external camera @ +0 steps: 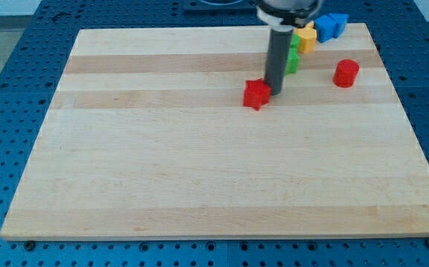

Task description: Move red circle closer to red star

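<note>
The red star (256, 94) lies on the wooden board (199, 170), right of centre in the upper half. The red circle (345, 73), a short cylinder, stands apart from it toward the view's upper right. My tip (275, 92) rests on the board right against the red star's right side, between the star and the circle. The rod rises straight up from there and hides part of a green block (293, 59) behind it.
A yellow block (304, 38) sits above the green one near the board's top edge. Blue blocks (330, 25) lie at the top edge to its right. A blue pegboard table surrounds the board.
</note>
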